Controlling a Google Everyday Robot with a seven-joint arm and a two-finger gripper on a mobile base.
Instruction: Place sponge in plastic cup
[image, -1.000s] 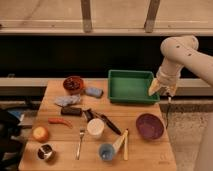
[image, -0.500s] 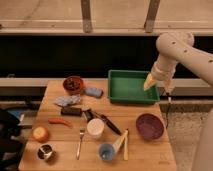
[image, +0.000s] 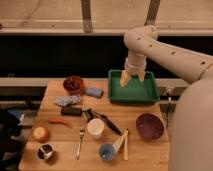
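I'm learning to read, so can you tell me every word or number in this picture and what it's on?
None: no word, label or number can be read anywhere.
The sponge, the plastic cup, the white cup and the green tray all look plain.
The hand hangs open over the green tray, with no writing on it.

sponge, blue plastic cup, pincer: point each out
small blue-grey rectangular sponge (image: 93, 92): camera view, middle of its top face.
small light-blue round plastic cup (image: 105, 151): camera view, centre of its open mouth.
pincer (image: 132, 79): camera view, midway between its open fingertips, over the back of the green rectangular tray (image: 137, 93).
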